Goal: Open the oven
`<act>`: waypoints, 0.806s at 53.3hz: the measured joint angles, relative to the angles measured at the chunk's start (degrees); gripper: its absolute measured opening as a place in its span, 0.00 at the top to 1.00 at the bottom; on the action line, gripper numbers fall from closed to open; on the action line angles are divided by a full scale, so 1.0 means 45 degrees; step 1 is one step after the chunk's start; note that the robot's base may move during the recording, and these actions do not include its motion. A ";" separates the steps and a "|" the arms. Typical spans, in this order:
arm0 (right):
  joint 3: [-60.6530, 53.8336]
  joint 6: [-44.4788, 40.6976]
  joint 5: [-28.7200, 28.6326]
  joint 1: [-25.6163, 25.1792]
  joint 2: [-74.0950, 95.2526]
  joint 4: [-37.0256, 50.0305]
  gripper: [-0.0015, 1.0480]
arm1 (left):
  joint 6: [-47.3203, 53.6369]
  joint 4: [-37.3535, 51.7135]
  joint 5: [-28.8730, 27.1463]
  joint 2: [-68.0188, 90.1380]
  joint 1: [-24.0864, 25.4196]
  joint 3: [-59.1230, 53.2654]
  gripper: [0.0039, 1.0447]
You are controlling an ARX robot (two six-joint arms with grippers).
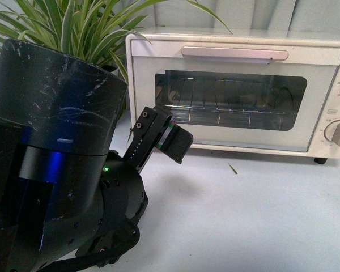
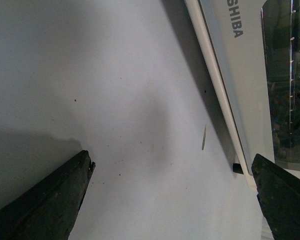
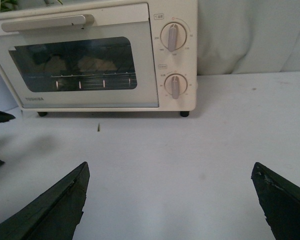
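The cream-white oven [image 1: 238, 90] stands at the back right of the table, its glass door shut and the pale bar handle [image 1: 234, 53] across the top. My left gripper [image 1: 173, 139] hovers open just in front of the door's lower left corner. In the left wrist view the door's lower edge with its lettering [image 2: 234, 27] runs beside the open left gripper [image 2: 171, 157], which holds nothing. In the right wrist view the whole oven [image 3: 95, 60], its handle [image 3: 47, 22] and two knobs [image 3: 173, 37] lie well beyond the open, empty right gripper [image 3: 170, 167].
A potted plant [image 1: 73, 28] with long striped leaves stands left of the oven, behind my left arm [image 1: 51, 147]. A small sliver [image 1: 232, 168] lies on the white table [image 1: 260, 215] before the oven. A white cloth backdrop [image 3: 250, 35] hangs to the oven's right.
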 joint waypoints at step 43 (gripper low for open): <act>1.2366 0.2535 0.3181 0.3764 1.6364 0.1243 0.09 | 0.0010 -0.0058 -0.0049 0.0019 -0.0053 0.0039 0.06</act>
